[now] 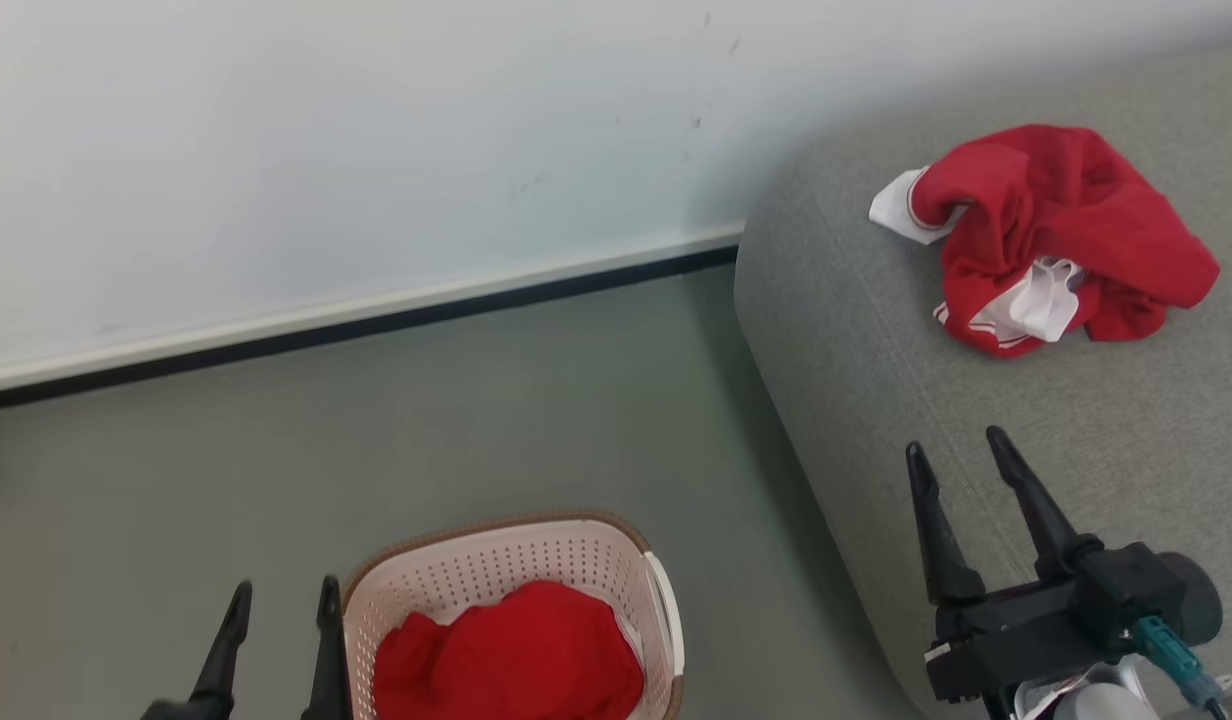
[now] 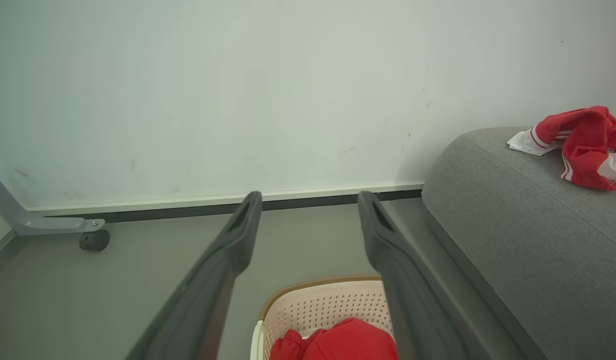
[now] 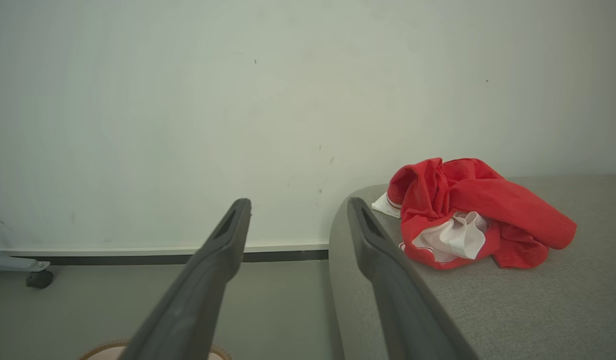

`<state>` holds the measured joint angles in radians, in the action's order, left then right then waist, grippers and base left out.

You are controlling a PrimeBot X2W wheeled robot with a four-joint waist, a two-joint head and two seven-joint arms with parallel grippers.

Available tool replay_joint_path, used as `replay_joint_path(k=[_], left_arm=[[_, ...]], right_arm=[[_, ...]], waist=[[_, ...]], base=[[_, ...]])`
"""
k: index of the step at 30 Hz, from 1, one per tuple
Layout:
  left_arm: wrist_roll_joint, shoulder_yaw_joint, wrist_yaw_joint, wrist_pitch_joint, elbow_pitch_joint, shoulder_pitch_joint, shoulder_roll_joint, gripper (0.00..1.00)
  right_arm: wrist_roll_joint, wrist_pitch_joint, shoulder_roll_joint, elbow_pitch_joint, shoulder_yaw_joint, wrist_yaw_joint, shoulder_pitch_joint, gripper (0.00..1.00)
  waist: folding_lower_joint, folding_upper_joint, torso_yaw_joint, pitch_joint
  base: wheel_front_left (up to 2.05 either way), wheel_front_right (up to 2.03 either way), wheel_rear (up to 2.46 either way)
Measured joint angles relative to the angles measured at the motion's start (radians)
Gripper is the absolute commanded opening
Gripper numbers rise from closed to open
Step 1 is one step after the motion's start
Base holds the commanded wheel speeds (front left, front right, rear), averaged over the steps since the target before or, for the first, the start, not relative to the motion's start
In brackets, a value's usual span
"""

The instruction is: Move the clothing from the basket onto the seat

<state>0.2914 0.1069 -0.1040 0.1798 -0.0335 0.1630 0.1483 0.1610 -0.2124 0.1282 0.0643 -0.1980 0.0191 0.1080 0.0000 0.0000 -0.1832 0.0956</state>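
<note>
The jersey (image 1: 1046, 235) lies in a crumpled heap on top of the seat (image 1: 876, 400), well back from the edge, so it looks safe from sliding off. The other red garment (image 1: 511, 655) sits bunched up inside the basket (image 1: 506, 555). The basket stands on the floor (image 1: 426, 400) near the seat's rounded corner. I think that spot is handy, because the trip from basket to seat is short.

The left hand (image 1: 284, 590) hangs just beside the basket's left wall, its two fingers spread wide with nothing between them. It looks ready to go down into the basket and pinch the red cloth. The right hand (image 1: 955, 445) hovers over the front of the seat. It is also wide open and holds nothing, and the jersey is well apart from it.

So about half the job looks done. The cloth is soft and floppy, so a pinch near the top of the heap should lift it, but a loose end could catch on the basket's rim
</note>
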Motion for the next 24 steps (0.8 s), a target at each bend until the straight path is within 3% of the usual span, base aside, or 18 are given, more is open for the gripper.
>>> replay_joint_path(k=[11,24], left_arm=[[-0.049,0.104,0.053,-0.074,0.108,-0.195,0.003,1.0],[-0.117,0.201,0.108,-0.161,0.364,-0.418,-0.016,1.0]], right_arm=[[0.0,0.0,0.016,-0.039,0.039,-0.011,0.05,1.0],[0.0,-0.001,0.02,-0.093,0.06,-0.021,0.197,1.0]], waist=[[0.0002,0.0001,-0.001,0.13],[0.0002,0.0001,0.004,0.319]], base=[[0.0,0.0,0.0],[0.0,0.0,0.0]])
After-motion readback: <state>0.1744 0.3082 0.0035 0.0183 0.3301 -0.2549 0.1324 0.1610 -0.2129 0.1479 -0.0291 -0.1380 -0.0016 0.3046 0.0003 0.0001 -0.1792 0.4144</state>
